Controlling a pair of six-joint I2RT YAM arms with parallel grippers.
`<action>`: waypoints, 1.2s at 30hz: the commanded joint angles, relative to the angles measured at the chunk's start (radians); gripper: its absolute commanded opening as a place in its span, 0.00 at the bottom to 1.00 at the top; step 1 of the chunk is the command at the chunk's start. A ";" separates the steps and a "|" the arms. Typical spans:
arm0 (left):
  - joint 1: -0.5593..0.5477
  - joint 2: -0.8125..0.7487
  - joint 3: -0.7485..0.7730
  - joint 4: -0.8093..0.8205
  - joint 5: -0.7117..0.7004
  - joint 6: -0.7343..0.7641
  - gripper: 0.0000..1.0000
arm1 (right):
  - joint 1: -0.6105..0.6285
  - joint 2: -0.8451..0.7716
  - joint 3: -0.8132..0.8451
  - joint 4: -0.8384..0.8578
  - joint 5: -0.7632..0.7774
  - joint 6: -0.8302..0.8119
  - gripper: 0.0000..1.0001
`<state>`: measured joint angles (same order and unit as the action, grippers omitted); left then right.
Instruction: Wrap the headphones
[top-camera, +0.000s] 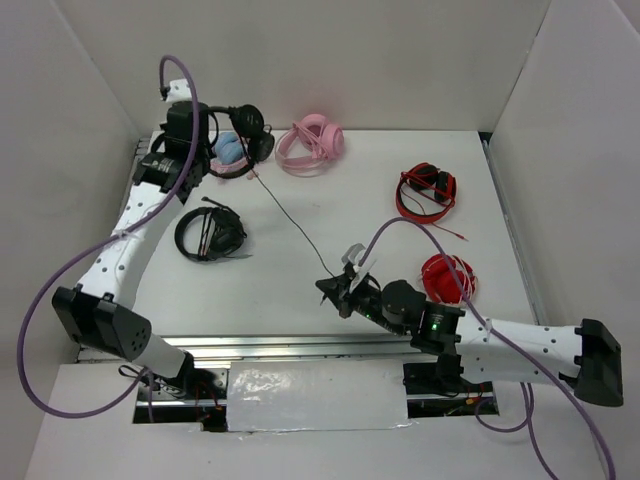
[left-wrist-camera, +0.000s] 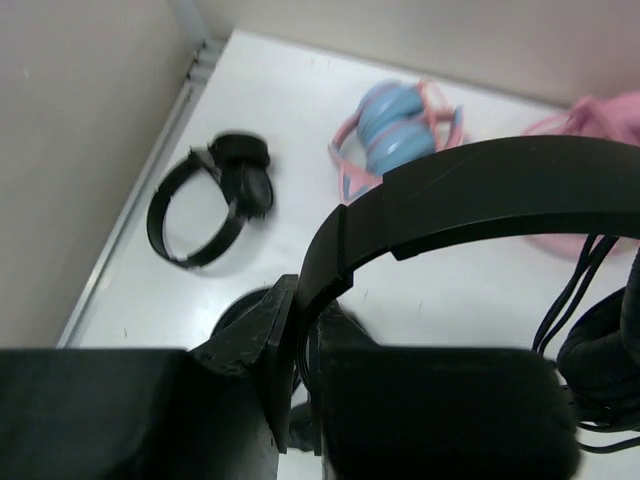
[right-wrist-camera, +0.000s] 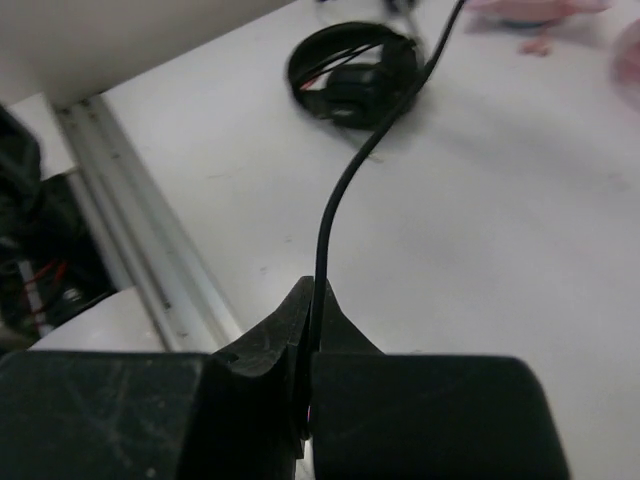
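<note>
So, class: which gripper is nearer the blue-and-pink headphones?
Left. The left gripper grips the black headphones beside the blue-and-pink headphones; the right gripper pinches the cable far off across the table.

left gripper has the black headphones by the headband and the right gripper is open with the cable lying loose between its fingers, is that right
Not quite. The right gripper is not open: the right wrist view shows its jaws shut on the cable, which rises out from between them. The rest holds: the left gripper has the headphones by the headband.
</note>
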<state>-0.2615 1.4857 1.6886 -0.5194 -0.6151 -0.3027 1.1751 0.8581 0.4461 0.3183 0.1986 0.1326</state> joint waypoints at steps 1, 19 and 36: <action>-0.008 0.017 -0.068 0.058 0.000 -0.064 0.00 | 0.075 -0.034 0.123 -0.137 0.400 -0.180 0.00; -0.424 -0.108 -0.739 0.305 0.283 -0.042 0.00 | -0.041 0.104 0.500 0.027 0.308 -0.858 0.00; -0.748 -0.580 -0.848 0.320 0.433 -0.035 0.00 | -0.698 0.297 0.447 -0.033 -0.435 -0.406 0.00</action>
<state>-1.0023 0.9615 0.7956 -0.2531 -0.2352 -0.3622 0.5159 1.1484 0.9268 0.2276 -0.0872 -0.3954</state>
